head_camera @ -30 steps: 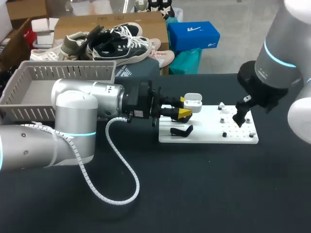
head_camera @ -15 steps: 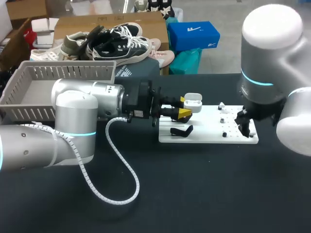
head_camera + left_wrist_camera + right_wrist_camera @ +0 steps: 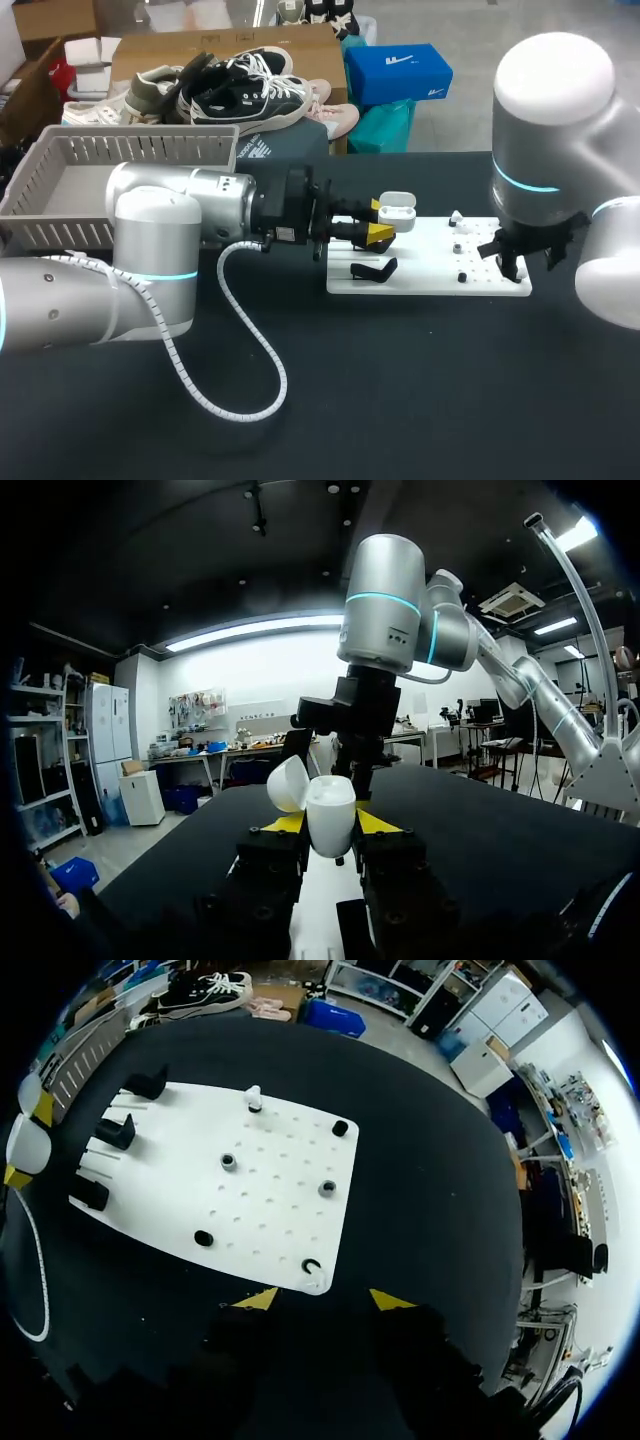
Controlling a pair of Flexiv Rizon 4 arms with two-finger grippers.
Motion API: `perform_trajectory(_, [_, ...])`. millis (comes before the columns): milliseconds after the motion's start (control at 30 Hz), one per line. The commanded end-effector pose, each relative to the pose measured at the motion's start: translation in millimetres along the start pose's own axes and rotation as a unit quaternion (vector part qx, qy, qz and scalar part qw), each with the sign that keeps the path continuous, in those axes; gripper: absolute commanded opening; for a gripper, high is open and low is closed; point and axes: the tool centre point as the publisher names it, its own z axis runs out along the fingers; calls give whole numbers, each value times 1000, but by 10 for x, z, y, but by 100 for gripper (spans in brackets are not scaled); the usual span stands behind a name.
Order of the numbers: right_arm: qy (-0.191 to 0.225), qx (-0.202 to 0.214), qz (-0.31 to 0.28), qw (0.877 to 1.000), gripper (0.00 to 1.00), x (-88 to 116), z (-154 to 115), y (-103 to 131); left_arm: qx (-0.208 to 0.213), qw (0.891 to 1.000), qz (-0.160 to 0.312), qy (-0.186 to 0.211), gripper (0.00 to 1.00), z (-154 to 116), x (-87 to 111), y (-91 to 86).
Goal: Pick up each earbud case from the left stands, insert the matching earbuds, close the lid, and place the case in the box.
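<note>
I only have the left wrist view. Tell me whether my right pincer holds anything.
Observer: No. The right pincer is open, with nothing in it. It hangs over the board's end away from the case.
Operator: Give me the stands.
Observer: Three black stands sit at the board's case end, and none holds a case.
Operator: Now locate the basket.
Observer: The grey basket sits behind the left arm, at the table's far left.
</note>
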Motion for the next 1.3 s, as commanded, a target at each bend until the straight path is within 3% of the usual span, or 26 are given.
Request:
perform_trajectory(33, [-4, -4, 2, 1000, 50, -6, 71, 24, -1, 1000, 1, -1, 0, 1, 4, -6])
perform_trajectory(367, [2, -15, 3, 1000, 47, -24, 169, 45, -1, 1000, 1, -1, 0, 1, 4, -6])
perform_trajectory(533, [2, -18, 3, 1000, 39, -16, 189, 53, -1, 1000, 1, -1, 0, 1, 4, -6])
perform_trajectory(933, [3, -20, 1, 1000, 31, -7, 205, 64, -1, 1000, 1, -1, 0, 1, 4, -6])
perform_trajectory(1300, [7, -19, -4, 1000, 29, -21, 220, 85, -1, 1000, 1, -1, 0, 1, 4, -6])
